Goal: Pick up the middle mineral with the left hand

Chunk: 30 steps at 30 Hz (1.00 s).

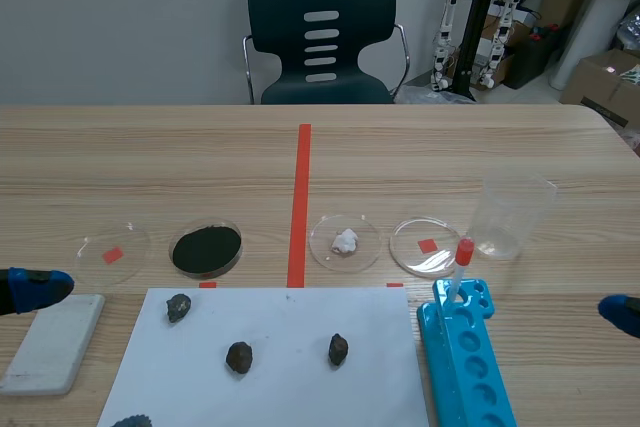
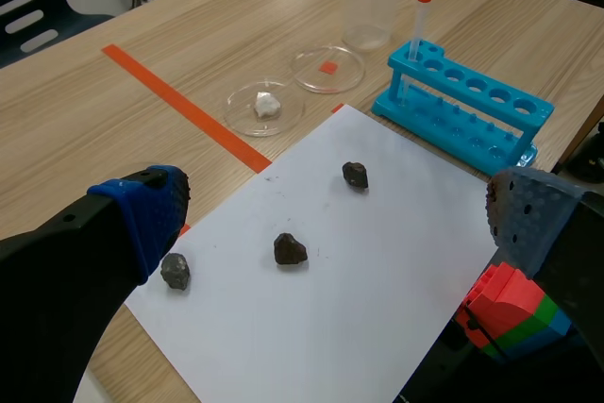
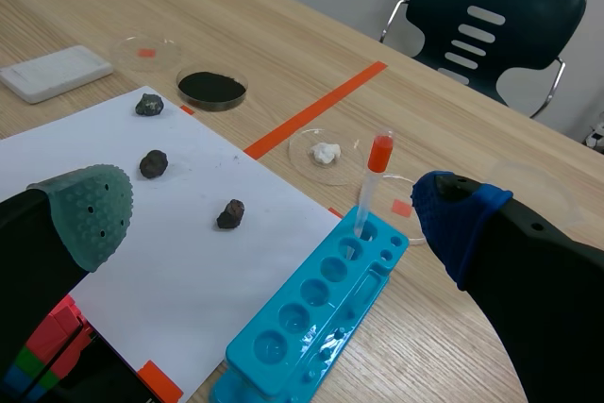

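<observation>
Middle mineral (image 1: 239,357) lay on the white paper (image 1: 300,322), between a grey mineral (image 1: 178,307) and a dark mineral (image 1: 338,349). Left gripper (image 2: 340,212) hung released, fingers wide apart, by the white block (image 1: 55,342); right gripper (image 3: 274,212) also released, near the blue rack (image 1: 465,372)

Light: bright, even, diffuse.
Shadows: soft, small, beneath the middle mineral (image 2: 290,249) on the paper (image 2: 396,233).
Glints: faint, on the beaker (image 1: 512,212).

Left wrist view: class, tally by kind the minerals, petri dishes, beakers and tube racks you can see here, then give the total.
Minerals: 3
Petri dishes: 2
Beaker: 1
Tube rack: 1
Total: 7
</observation>
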Each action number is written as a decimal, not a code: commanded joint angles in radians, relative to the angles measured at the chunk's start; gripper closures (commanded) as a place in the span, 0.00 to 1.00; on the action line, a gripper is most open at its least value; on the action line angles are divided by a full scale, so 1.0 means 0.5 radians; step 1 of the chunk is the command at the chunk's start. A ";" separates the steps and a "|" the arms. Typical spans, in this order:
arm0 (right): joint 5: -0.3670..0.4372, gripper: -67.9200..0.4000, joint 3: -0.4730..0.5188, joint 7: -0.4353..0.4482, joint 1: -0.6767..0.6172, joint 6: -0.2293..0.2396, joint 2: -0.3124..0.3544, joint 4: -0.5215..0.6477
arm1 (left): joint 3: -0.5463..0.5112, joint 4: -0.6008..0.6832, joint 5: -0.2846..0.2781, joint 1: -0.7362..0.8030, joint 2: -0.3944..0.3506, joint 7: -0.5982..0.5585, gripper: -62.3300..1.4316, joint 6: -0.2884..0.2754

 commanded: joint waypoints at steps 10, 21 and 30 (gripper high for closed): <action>0.014 0.08 0.003 0.023 0.002 0.001 0.005 0.021 | -0.009 0.037 -0.013 -0.006 0.010 -0.035 0.00 0.011; 0.014 0.08 0.003 0.023 0.002 0.001 0.005 0.021 | -0.008 0.037 -0.014 -0.015 0.009 0.059 0.00 0.011; 0.014 0.08 0.003 0.023 0.002 0.001 0.005 0.021 | 0.062 0.037 -0.126 -0.210 0.010 0.646 0.00 0.011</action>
